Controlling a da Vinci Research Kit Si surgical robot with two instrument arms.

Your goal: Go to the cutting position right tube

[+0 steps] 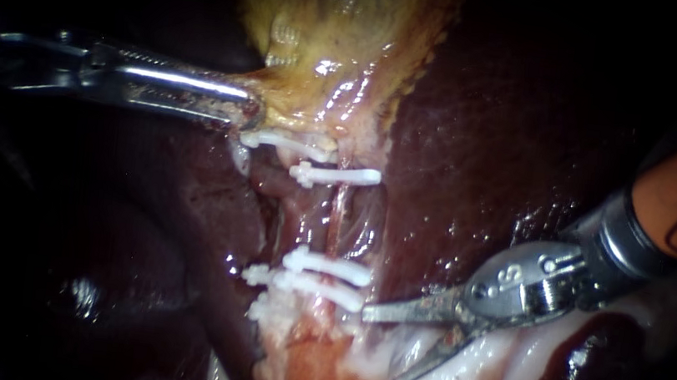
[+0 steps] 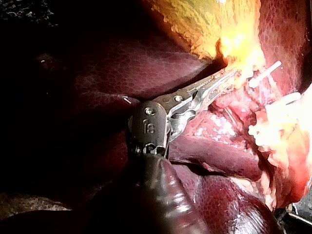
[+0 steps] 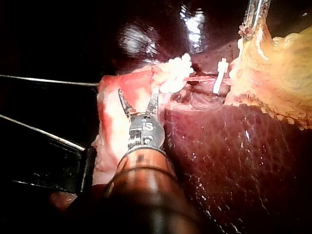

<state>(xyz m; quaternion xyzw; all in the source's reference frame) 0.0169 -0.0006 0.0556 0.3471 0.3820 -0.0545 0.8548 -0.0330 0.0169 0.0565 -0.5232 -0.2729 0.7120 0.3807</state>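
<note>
Right instrument: your right instrument (image 1: 377, 348) lies nearest the camera. Its thick shaft comes in from the right edge, over pale tissue (image 1: 495, 374).
Right pincer: it stands open in a narrow V and holds nothing. The upper jaw's tip lies just beside the lower clips; the lower jaw points down over the pale tissue.
Instruments, count: two.
Clips, count: four white clips show plainly, as two lower clips (image 1: 329, 267) and two upper clips (image 1: 336, 175). You cannot tell whether the whitish lump (image 1: 269, 309) under the lower pair is another one.
Right tube, place: the right tube (image 1: 339, 215) is a thin pink strand. It sits between the right-hand upper clip and the lower pair, ahead of your open pincer.
Right tube, axis: it runs up and down in the endoscope view, almost straight. Its top end points to the gallbladder and its bottom end to the pale tissue. The clips cross it at about a right angle. In the right wrist view it leads away from the clip cluster just ahead of the jaws, to a single clip farther on.
Left instrument: your left instrument (image 1: 250, 113) comes in level from the left.
Left pincer: it is closed on the gallbladder's lower yellow edge, just above the upper clips.
Gallbladder: the yellow gallbladder (image 1: 331, 21) lies farthest up.
Liver: the dark liver (image 1: 513, 124) lies on both sides.
</note>
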